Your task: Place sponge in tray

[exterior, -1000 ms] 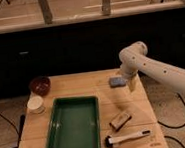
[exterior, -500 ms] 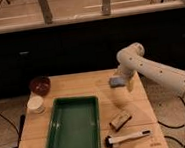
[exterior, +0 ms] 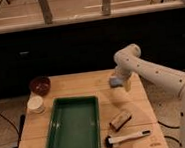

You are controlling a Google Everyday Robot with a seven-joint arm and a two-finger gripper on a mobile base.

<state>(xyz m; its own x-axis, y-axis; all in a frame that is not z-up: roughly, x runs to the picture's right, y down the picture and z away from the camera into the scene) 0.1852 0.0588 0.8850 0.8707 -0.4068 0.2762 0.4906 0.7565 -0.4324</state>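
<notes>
Camera view shows the small blue-grey rounded soft sponge (exterior: 115, 80) lying near the far right edge of the light wooden table (exterior: 82, 87), well apart from the large dark green rectangular plastic tray (exterior: 72, 128) at the front left. The white arm's two-finger hand (exterior: 124, 83) hangs still some way above the sponge, fingers spread wide and gripping nothing, likely so they can straddle the soft pad before closing. The tray's floor lies bare to receive it.
</notes>
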